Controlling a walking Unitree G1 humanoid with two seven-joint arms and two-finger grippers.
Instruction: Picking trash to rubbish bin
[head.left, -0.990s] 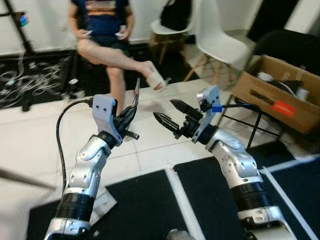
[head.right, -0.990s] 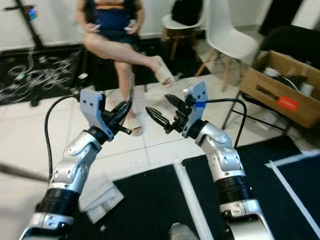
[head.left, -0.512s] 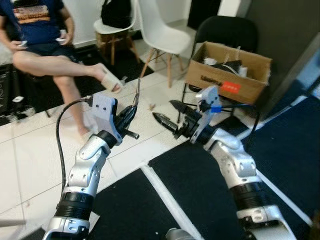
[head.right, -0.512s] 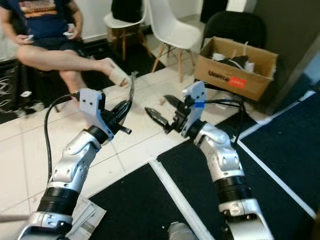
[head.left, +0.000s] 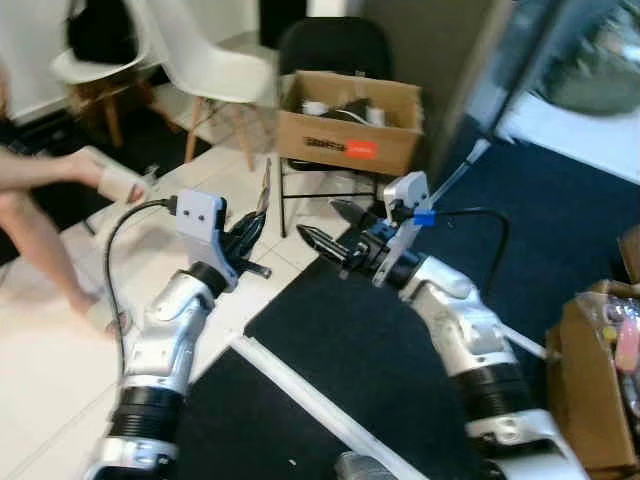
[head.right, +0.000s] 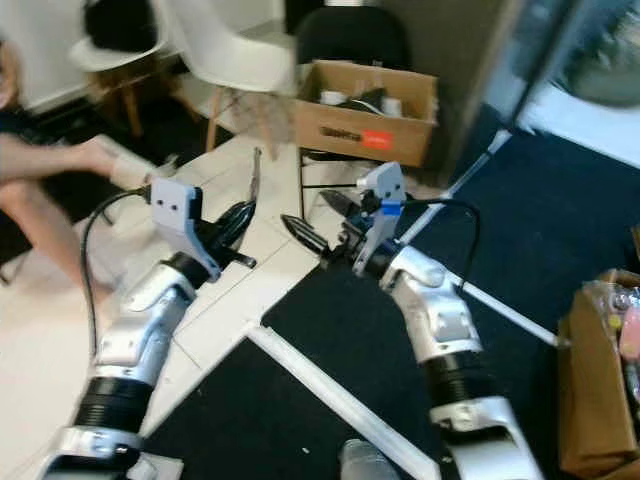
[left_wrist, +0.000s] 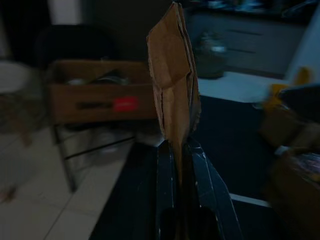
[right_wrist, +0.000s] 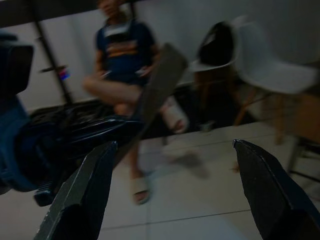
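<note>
Your left pincer (head.left: 243, 232) clamps the cardboard scrap (left_wrist: 172, 90) by its lower edge, upright; it looks light and stiff-ish, so grip low. Right pincer (head.left: 328, 225) gapes empty.

Two silver arms, black-fingered grippers

Each arm is silver with a ribbed black band low in the frame; the left gripper (head.left: 252, 222) carries a pale blue-grey wrist block with a looping black cable; the right gripper (head.left: 333, 226) has a similar block, a blue tag and a black cable.
</note>
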